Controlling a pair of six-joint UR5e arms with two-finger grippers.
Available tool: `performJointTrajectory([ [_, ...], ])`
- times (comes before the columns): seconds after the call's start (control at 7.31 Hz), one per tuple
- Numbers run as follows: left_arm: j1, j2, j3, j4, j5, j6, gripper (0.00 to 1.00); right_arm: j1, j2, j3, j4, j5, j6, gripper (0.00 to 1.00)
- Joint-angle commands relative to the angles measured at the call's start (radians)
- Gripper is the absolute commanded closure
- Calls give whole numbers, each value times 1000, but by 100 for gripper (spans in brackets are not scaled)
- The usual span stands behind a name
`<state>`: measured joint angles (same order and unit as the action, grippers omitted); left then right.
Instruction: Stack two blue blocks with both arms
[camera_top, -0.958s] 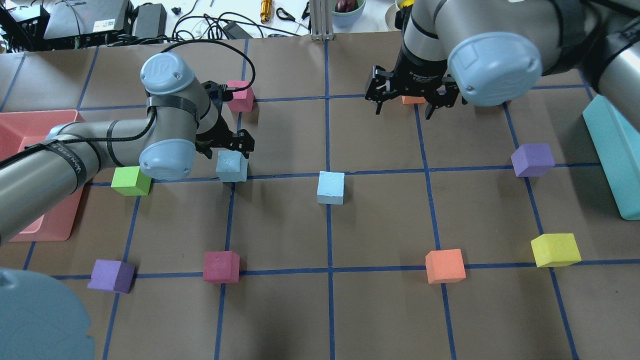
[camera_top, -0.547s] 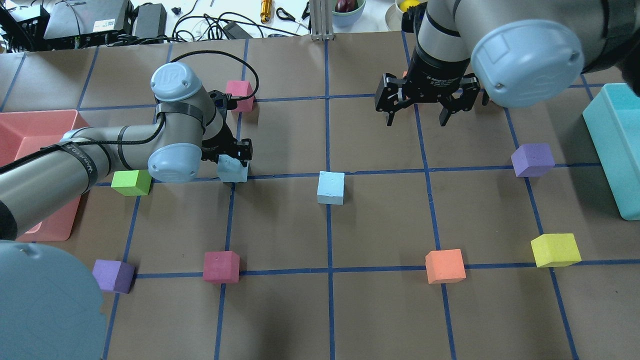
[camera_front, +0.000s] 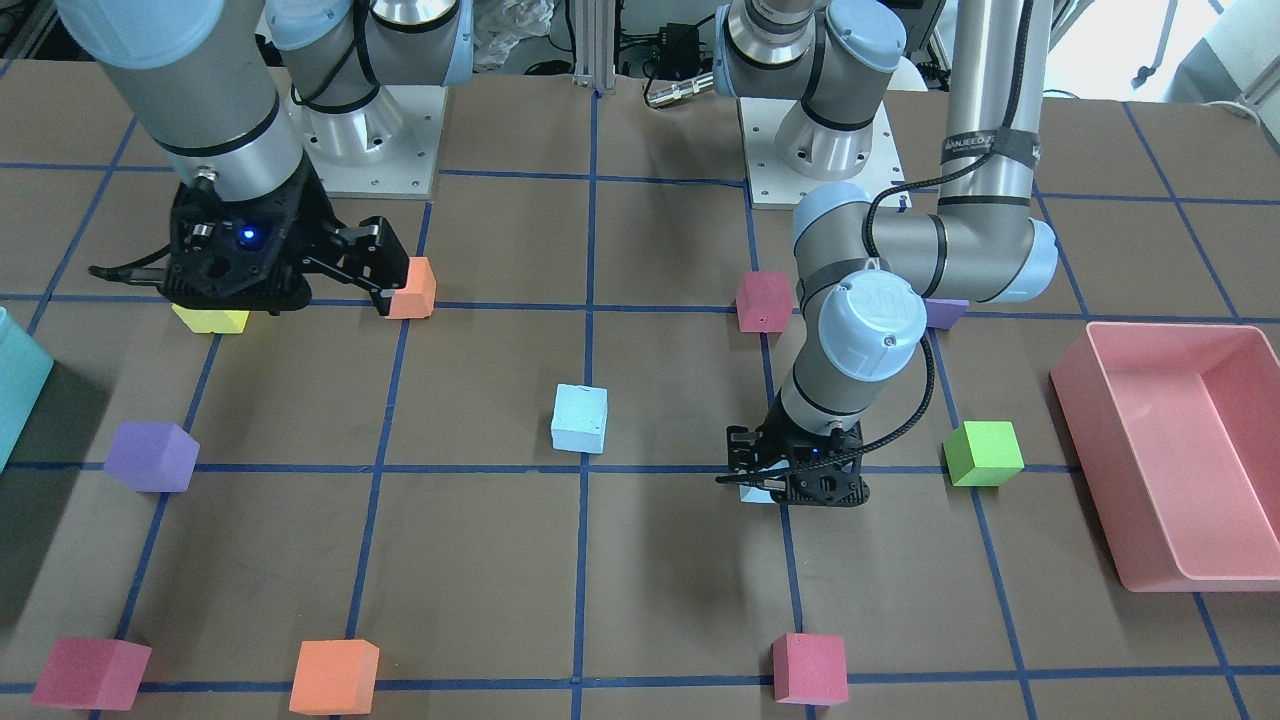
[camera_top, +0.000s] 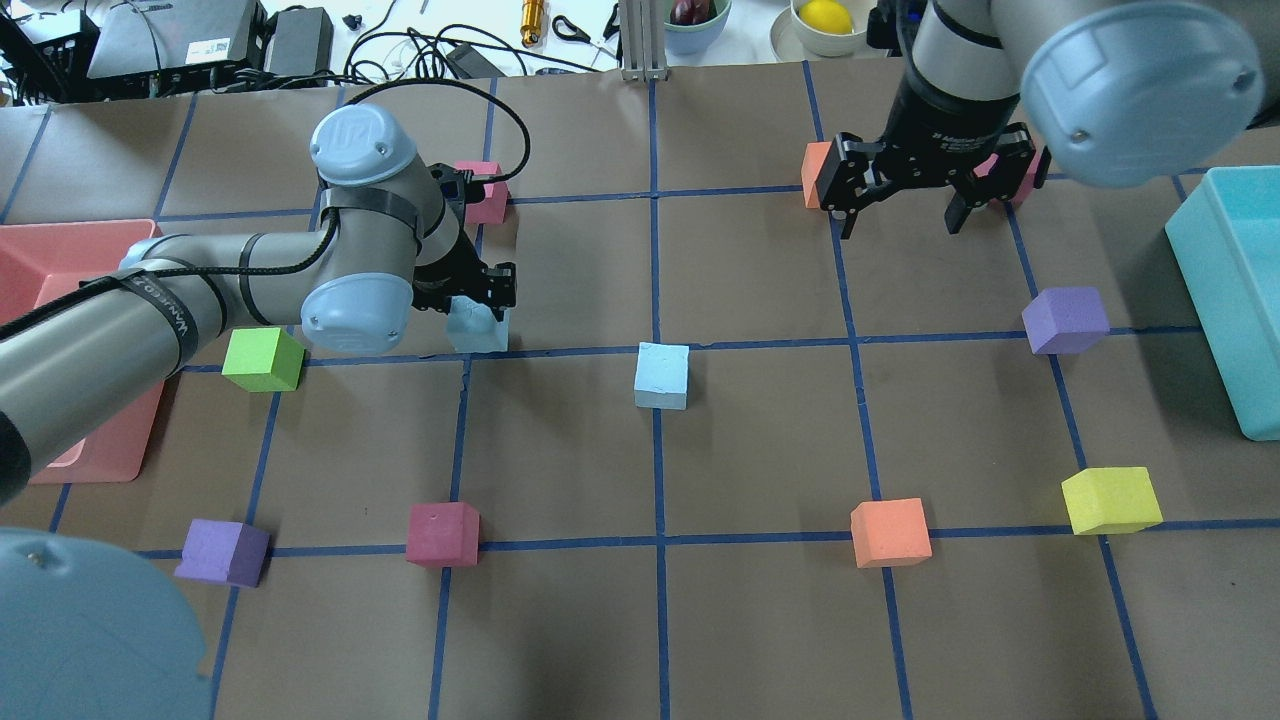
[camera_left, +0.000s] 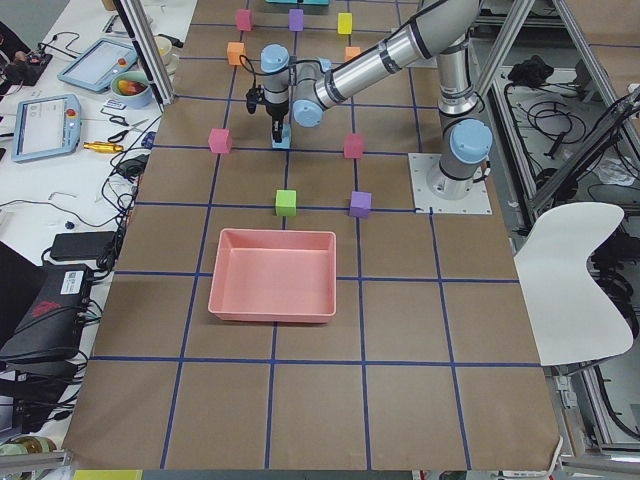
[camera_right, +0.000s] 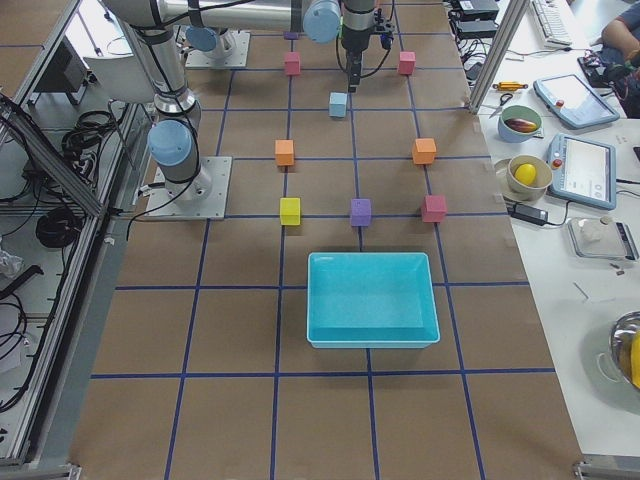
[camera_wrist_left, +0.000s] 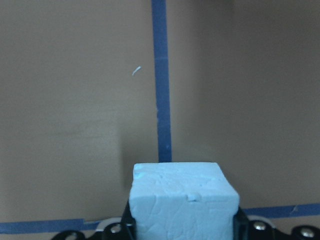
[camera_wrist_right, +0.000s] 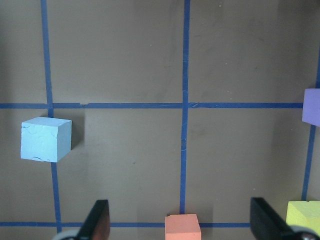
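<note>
Right tool now beside orange cube

A robotics lab: two arms bolted to a tape-gridded counter, with teach pendants, cables and an aluminium post beside it.

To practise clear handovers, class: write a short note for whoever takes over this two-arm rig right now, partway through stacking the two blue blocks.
Left gripper: shut on the held blue block, to the right of the green cube in the overhead view. Cannot tell whether it is off the table.
Right gripper: open and empty, hovering at the far side beside an orange cube.
Free blue block: alone at mid-table, on a tape crossing.
Done: one block grasped.
Left: carry it over, set it on the free blue block, release. The right arm has handled nothing yet.
</note>
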<state>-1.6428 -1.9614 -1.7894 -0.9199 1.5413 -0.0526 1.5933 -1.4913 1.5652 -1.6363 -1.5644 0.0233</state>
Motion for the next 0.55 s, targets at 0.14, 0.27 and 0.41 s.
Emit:
performJointTrajectory([
  [0.14,-227,7,233,-281,11,-269,100,-27,-27,9,3,-2,0,0],
  [0.27,-282,-5,232,-268,14,-303,100,-27,-29,10,4,-2,0,0],
  [0.41,-320,-20,226,-267,13,-332,100,-27,-29,15,4,-2,-2,0],
])
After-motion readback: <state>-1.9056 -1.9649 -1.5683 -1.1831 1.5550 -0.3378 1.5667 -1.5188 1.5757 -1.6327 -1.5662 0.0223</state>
